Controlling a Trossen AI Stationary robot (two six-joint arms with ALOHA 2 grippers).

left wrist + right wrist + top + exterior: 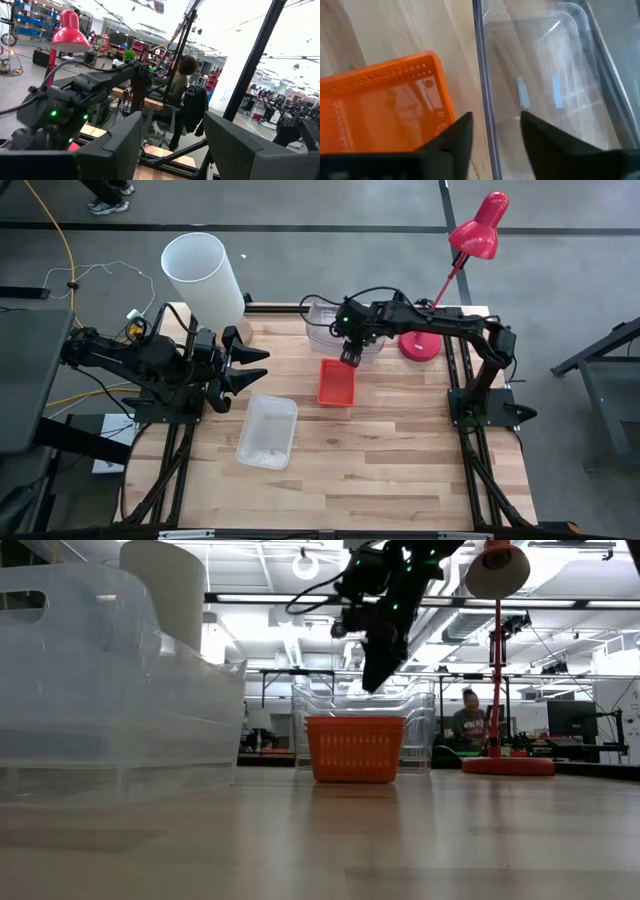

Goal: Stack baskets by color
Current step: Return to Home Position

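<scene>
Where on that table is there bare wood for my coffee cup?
The near strip of the table is bare, in front of the lone clear bin and the orange basket. The far side is crowded: lampshade, clear bin stack, red lamp, the right gripper hovering there. The left gripper waits at the left edge.

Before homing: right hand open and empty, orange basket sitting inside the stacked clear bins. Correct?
Not inside: the high view shows the orange basket on the table beside the clear bins. The right hand is open and empty, yes.
</scene>
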